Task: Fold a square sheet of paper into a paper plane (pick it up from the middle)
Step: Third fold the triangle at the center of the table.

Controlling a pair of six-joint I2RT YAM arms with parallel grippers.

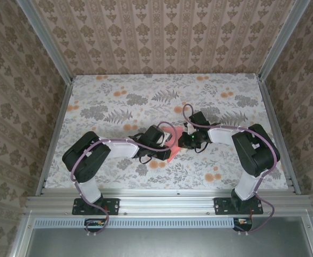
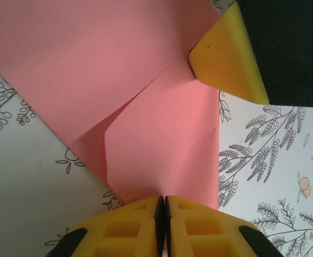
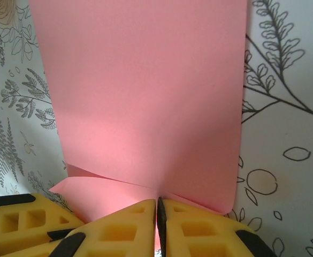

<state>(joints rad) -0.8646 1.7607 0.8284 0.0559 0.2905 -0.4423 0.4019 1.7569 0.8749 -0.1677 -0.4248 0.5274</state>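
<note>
Top external view: both my arms reach inward and meet over the tabletop [image 1: 119, 91], a little nearer its near edge than its far edge and about midway between its left and right edges. The square sheet of paper [image 1: 170, 142] shows there only as a small salmon-pink patch between my left gripper [image 1: 165, 141] and my right gripper [image 1: 185, 141]. Its folds cannot be made out from above.

Left wrist view: my left gripper [image 2: 164, 208] has its yellow fingers pressed together, pinching the near edge of the paper [image 2: 119, 75]. This view shows layers that the other views do not. A flap lies over the wider sheet, with a diagonal crease and a rounded lower corner. One yellow finger of my right gripper [image 2: 226, 59] touches the paper at the upper right.

Right wrist view: my right gripper [image 3: 158, 208] is slightly open, not yet pinching the paper [image 3: 145, 96] at its near edge. From here the sheet runs away from the fingertips as one broad, plain, smooth panel. A second layer peeks out at the lower left, and the lower right corner curls. The floral tabletop shows on both sides.
</note>
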